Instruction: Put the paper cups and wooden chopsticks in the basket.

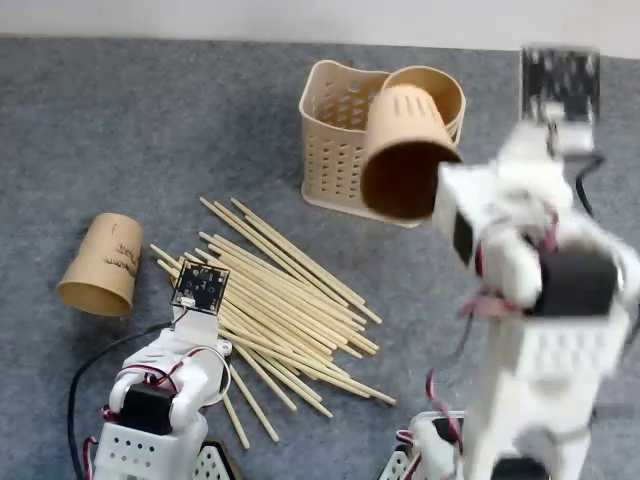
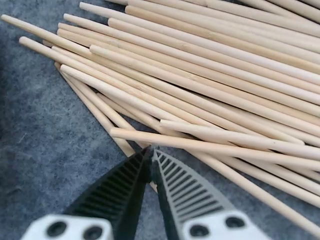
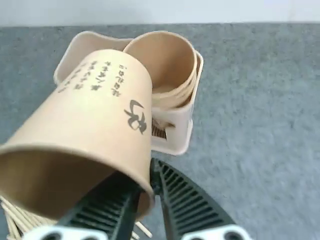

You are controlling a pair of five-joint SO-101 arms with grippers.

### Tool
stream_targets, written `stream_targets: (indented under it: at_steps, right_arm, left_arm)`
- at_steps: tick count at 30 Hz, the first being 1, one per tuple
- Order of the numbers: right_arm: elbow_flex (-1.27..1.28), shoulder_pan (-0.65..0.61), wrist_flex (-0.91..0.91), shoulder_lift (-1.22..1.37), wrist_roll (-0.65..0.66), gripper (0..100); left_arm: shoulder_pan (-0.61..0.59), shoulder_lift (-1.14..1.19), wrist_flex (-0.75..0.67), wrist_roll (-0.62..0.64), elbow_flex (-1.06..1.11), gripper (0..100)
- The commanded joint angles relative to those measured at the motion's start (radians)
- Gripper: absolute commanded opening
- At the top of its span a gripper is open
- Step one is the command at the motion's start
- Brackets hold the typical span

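Paper cups number more than 3 in the high view. 1 fallen paper cup [image 1: 103,262] lies on its side at the left of the grey tabletop [image 1: 150,120]. 1 stack of upright paper cups [image 1: 432,88] stands in the right end of the basket [image 1: 335,150] at the far middle. 1 held paper cup [image 1: 400,140] hangs tilted over the basket's near right side, mouth facing near, at the tip of the right arm [image 1: 540,300]. Wooden chopsticks [image 1: 290,305] lie in a loose heap on the tabletop, near of the basket, between the fallen paper cup and the right arm. The left arm [image 1: 165,390] sits at the near left, its tip over the heap's left end.

In the left wrist view the left jaws are closed, tips together with nothing between them. They sit just beside the nearest stick of the heap; whether they touch it I cannot tell.

In the right wrist view the right jaws are narrow, pinching the rim of the held paper cup between them. Beyond it the stack of upright paper cups sits in the basket.
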Motion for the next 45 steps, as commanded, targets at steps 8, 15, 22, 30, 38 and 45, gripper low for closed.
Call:
stream_targets:
  at_steps: [8,15,22,30,38,45]
  right_arm:
    - [-0.401,-0.004,-0.022,0.321,-0.092,0.9]
    - [-0.41,0.002,-0.019,0.384,-0.138,1.0]
    - [-0.41,0.039,0.016,0.378,-0.18,1.0]
    - [-0.409,0.038,0.065,0.386,-0.181,12.4]
    - [-0.41,0.035,-0.01,0.386,-0.181,18.8]
    - [-0.409,0.012,-0.14,0.387,-0.175,18.8]
  left_arm:
    - [0.012,-0.01,0.005,0.006,0.019,1]
    - [0.012,-0.01,0.005,0.006,0.019,1]
    - [0.012,-0.01,0.005,0.006,0.019,1]
    - [0.012,-0.01,0.005,0.006,0.019,1]
    - [0.012,-0.01,0.005,0.006,0.019,1]
    - [0.012,-0.01,0.005,0.006,0.019,1]
